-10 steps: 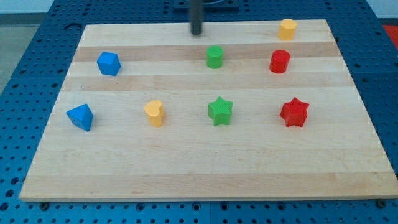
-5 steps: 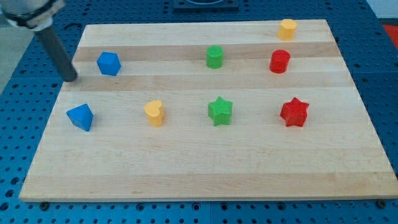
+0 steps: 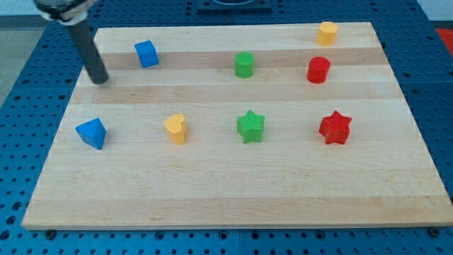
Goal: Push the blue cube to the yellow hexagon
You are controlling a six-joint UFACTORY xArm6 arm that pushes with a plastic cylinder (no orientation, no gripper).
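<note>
Blue cube [image 3: 146, 54] right of tool [image 3: 100, 78]

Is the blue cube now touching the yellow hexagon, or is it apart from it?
Apart. The blue cube sits at the view's upper left, the yellow hexagon at the upper right corner. My tip is left of the cube.

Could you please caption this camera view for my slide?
My tip sits left of the blue cube; yellow hexagon far right.

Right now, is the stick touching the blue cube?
No, my tip sits apart from the blue cube, toward the view's left and a little lower, with bare board between them.
</note>
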